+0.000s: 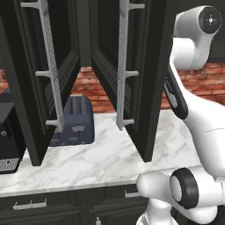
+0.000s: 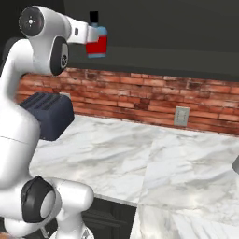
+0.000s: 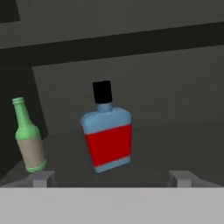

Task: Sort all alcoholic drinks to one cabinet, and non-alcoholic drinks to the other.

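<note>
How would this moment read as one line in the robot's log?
pincer: open, empty | flask: upright in cabinet, free | green bottle: beside flask | stage: flask placed

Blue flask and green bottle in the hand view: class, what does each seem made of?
Blue flask: probably glass or plastic, matte, with red label and black cap. Green bottle: likely glass, smooth, tan paper-like label. The flat rendering leaves both uncertain.

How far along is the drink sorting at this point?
Done: the blue flask and green bottle stand together inside a cabinet. In hand: nothing; the gripper is open, short of the flask. Left: the non-alcoholic drinks, presumably.
</note>
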{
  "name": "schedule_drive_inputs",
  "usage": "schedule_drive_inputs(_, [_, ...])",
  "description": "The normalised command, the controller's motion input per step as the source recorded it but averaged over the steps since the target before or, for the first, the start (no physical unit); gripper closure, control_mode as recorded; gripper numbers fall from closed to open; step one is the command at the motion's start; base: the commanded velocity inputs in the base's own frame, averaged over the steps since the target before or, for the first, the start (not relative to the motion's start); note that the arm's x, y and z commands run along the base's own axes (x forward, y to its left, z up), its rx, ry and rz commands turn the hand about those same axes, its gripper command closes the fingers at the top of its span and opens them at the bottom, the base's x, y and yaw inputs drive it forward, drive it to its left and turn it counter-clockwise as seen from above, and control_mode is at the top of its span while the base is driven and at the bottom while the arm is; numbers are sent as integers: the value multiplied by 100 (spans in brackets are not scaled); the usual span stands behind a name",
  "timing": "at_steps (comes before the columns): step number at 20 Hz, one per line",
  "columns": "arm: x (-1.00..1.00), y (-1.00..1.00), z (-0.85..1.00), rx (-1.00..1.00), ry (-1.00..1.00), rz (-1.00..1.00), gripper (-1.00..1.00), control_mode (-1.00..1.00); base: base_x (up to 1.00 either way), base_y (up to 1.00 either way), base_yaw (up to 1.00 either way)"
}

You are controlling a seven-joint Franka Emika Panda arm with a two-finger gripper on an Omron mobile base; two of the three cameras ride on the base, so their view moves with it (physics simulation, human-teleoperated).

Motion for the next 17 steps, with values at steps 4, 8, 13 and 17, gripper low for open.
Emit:
schedule_drive_inputs(4, [-100,0,-1,1,36,-5,-100,-100,0,0,0])
schedule_drive_inputs(8, [-100,0,0,0,45,-6,-100,-100,0,0,0])
schedule_drive_inputs(13, [-99,0,-29,0,45,-4,-100,-100,0,0,0])
schedule_drive_inputs(17, [-98,0,-82,1,27,0,-100,-100,0,0,0])
